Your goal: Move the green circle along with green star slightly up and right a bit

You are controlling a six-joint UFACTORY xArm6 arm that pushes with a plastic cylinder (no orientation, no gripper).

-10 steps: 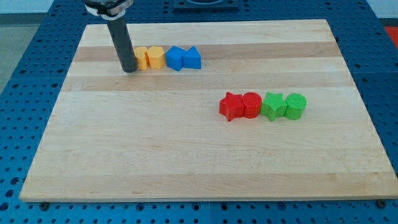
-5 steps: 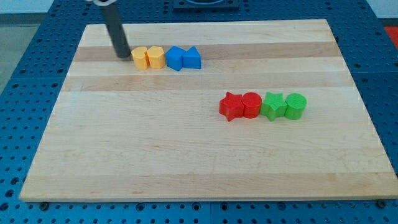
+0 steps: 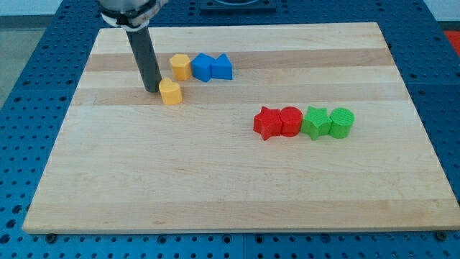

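Sitting just left of a yellow block [image 3: 170,92], touching or nearly so, my tip [image 3: 152,89] is in the upper-left part of the surface [image 3: 215,180], well away from the task's things. There's no hand on this rig, just the rod, so no spread/pinch state to give.

What changed: half a sec ago that yellow block stood in the top row, touching the other yellow block [image 3: 180,66]; now it's knocked out of line, below and slightly right of its old spot, and my tip has come down w/ it. The blue blocks [image 3: 212,67] haven't shifted.

Taking the red circle [image 3: 290,121] as landmark: the red star [image 3: 267,123] is on its left, the green star [image 3: 314,121] just right of it, the green circle [image 3: 341,122] one further right, touching the star. Neither green has budged vs. the earlier frames.

So, my read: task not begun; the yellow nudge looks incidental. Next I'd need to get below-left of the green pair, w/o dragging the reds.
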